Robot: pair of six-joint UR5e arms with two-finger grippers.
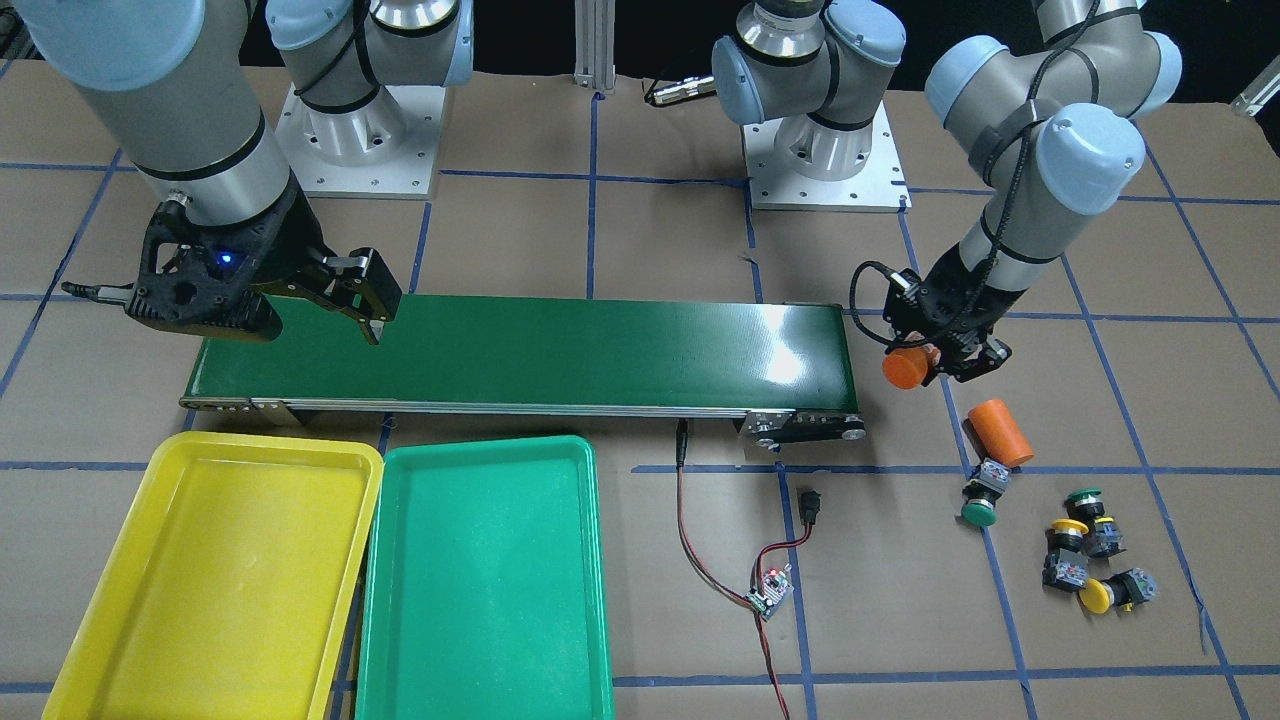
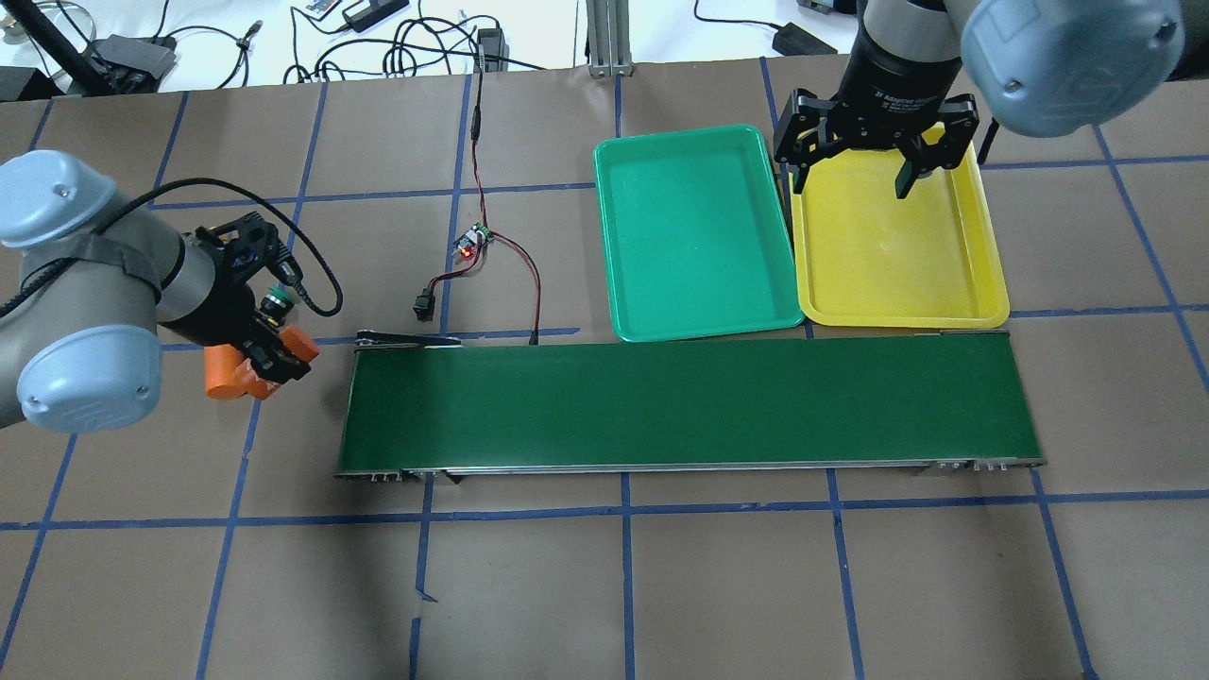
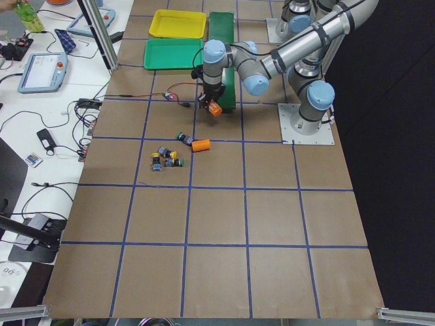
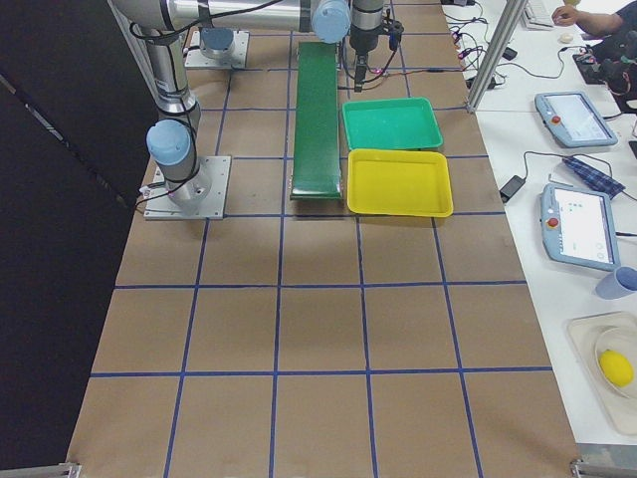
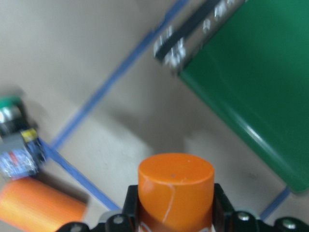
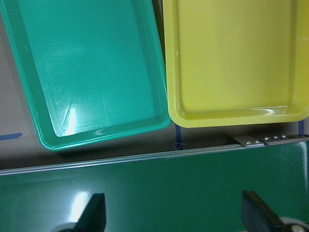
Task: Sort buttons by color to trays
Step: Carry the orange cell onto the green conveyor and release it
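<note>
The left gripper (image 1: 948, 360) is closed narrowly on an orange cylinder (image 1: 905, 368), whose flat end sticks out past the fingers toward the near end of the dark-green conveyor belt (image 1: 560, 345). All four buttons lie on the table beyond this gripper, on the operators' side, and it touches none of them. The nearest green button (image 1: 980, 505) lies on its side, its long axis running away from the gripper. Its switch body is the nearer end, resting against a second orange cylinder (image 1: 1000, 432), and its cap points away. Farther out the other three cluster together: a second green button (image 1: 1085, 497), a yellow button (image 1: 1068, 528), and an outermost yellow button (image 1: 1098, 595) lying on its side. The right gripper (image 2: 850, 170) hangs over the belt's opposite end, jaws spread wide and holding nothing. Just past its fingertips the yellow tray (image 2: 897, 274) and the green tray (image 2: 699, 236) lie side by side, long axes running away from the belt, the green one toward the left gripper.
</note>
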